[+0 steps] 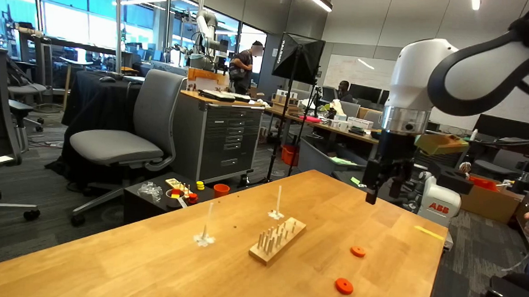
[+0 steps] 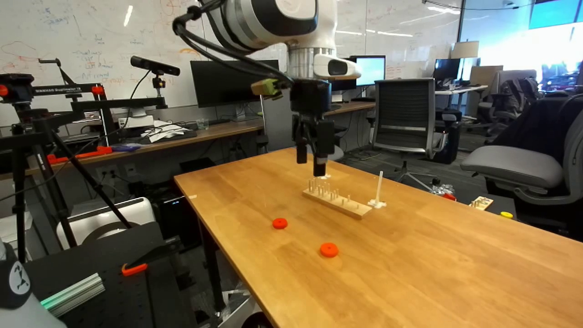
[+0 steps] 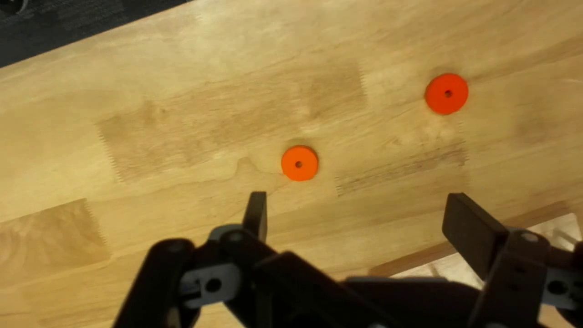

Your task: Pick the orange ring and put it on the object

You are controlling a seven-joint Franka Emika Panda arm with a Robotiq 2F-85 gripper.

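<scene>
The small orange ring lies flat on the wooden table; it also shows in an exterior view and in the wrist view, just ahead of the left finger. The pale wooden slab with several thin upright pegs lies on the table; it shows in an exterior view too. In the wrist view only a corner of the slab shows, partly hidden by the right finger. My gripper is open and empty, high above the table in both exterior views.
A redder, near-identical piece lies beside the ring; it also shows in the wrist view and an exterior view. Two thin upright stands are fixed to the table beyond the slab. The table edge crosses the wrist view's upper left.
</scene>
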